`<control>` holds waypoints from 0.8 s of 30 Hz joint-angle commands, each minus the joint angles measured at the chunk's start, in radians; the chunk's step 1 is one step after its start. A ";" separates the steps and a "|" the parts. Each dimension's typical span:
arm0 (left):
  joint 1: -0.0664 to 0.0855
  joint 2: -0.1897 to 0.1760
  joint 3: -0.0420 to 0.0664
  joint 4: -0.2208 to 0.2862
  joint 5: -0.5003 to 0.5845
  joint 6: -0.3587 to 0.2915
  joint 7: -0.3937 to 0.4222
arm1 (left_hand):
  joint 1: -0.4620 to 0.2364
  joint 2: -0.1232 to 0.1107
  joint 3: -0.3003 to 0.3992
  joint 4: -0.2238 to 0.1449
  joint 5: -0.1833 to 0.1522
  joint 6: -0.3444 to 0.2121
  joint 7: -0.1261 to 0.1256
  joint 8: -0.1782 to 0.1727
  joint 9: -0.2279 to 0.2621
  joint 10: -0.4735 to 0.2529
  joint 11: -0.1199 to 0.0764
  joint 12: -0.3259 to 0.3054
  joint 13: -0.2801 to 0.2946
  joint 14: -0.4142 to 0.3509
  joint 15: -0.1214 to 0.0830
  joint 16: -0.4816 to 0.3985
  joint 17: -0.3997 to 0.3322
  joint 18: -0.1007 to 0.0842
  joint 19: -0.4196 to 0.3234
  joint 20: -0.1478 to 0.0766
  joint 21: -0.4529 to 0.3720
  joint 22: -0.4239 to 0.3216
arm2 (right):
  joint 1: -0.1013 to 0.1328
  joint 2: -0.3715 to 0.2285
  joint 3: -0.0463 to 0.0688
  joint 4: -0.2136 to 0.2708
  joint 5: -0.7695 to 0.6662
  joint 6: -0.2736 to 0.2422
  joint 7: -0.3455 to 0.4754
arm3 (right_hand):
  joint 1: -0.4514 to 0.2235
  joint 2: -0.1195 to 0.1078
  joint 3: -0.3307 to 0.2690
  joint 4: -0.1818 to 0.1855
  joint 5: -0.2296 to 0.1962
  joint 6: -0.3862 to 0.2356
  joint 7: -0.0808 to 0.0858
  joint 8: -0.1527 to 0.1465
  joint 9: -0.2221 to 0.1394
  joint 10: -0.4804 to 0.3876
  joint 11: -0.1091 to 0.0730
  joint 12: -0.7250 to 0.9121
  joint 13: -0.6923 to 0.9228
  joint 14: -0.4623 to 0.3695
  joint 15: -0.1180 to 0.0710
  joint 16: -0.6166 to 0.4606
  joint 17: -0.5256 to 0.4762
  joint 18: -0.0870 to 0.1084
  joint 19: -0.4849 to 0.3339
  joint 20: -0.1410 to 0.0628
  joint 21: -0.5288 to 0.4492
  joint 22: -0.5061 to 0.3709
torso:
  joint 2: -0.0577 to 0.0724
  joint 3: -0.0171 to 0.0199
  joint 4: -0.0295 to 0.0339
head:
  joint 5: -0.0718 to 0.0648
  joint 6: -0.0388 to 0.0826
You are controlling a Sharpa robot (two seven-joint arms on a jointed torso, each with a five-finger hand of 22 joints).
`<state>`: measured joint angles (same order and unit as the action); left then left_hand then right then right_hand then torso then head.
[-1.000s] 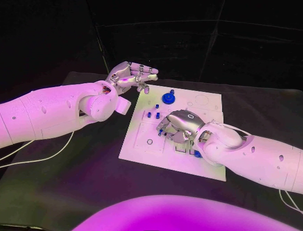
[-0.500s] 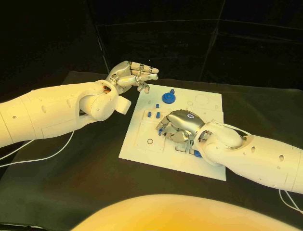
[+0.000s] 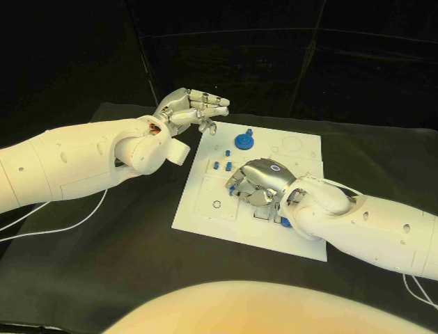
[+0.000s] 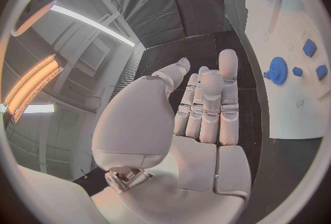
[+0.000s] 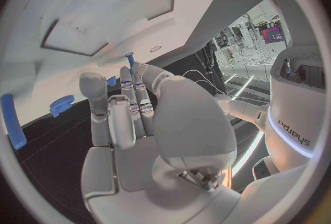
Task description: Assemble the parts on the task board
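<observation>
- Your right hand (image 3: 262,182) sits in the same spot over the white board (image 3: 207,191) as a second ago, fingers curled down over the small blue pieces (image 3: 222,165).
- Your left hand's (image 3: 191,108) fingers look just as curled as before.

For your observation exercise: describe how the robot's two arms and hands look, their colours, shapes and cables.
Both arms have smooth, rounded white shells dotted with small holes. The left hand and right hand are silver and white with jointed fingers. Thin white cables trail across the black table.
</observation>
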<state>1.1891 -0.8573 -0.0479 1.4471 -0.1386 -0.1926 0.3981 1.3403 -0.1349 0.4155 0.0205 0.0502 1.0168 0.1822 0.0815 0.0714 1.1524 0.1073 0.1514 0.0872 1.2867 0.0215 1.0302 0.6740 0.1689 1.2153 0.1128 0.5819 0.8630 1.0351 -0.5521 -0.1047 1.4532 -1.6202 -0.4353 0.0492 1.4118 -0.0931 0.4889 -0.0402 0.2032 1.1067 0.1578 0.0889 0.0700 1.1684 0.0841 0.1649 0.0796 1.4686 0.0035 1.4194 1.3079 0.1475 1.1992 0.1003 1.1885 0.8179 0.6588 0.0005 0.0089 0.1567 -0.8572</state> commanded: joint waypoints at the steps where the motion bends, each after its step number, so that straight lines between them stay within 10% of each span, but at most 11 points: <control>1: 0.001 0.001 0.001 0.000 0.004 0.011 0.005 | 0.003 0.010 -0.006 -0.002 -0.003 -0.003 0.004 -0.004 -0.001 -0.009 0.001 0.004 0.001 -0.008 -0.001 -0.003 -0.001 0.012 -0.004 0.005 -0.006 -0.001 | 0.001 0.001 0.000 0.002 -0.005 0.016 0.000 | -0.011 -0.002 0.001 0.001 -0.005 0.007 -0.001 -0.004 0.001 0.010 0.000 -0.007 -0.001 0.059 -0.003 0.004 0.035 -0.008 0.006 0.003 0.003 0.000 | 0.001 0.0000 -0.0005 | -0.001 -0.001; 24: 0.001 0.001 0.001 -0.001 0.004 0.012 0.004 | 0.003 0.010 -0.006 -0.002 -0.003 -0.003 0.004 -0.004 -0.001 -0.009 0.001 0.004 0.001 -0.008 -0.001 -0.003 -0.001 0.012 -0.004 0.005 -0.006 -0.001 | 0.001 0.002 0.000 0.003 -0.025 0.061 -0.035 | -0.026 -0.005 -0.007 0.004 -0.014 0.005 0.000 -0.009 0.001 0.007 0.001 -0.014 -0.005 0.058 -0.002 0.004 0.034 -0.006 -0.001 0.005 -0.001 -0.009 | 0.000 -0.0003 -0.0006 | -0.003 -0.005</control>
<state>1.1891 -0.8569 -0.0479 1.4452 -0.1385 -0.1909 0.3972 1.3404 -0.1349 0.4155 0.0204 0.0502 1.0168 0.1822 0.0815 0.0715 1.1524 0.1073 0.1514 0.0870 1.2867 0.0215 1.0302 0.6741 0.1689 1.2152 0.1128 0.5819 0.8631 1.0355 -0.5520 -0.1044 1.4551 -1.6265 -0.4093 0.0373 1.3978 -0.0959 0.4859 -0.0372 0.1953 1.1066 0.1577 0.0840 0.0700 1.1720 0.0878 0.1566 0.0761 1.4686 0.0035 1.4193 1.3077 0.1475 1.1992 0.1003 1.1885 0.8122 0.6589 0.0007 0.0085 0.1540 -0.8615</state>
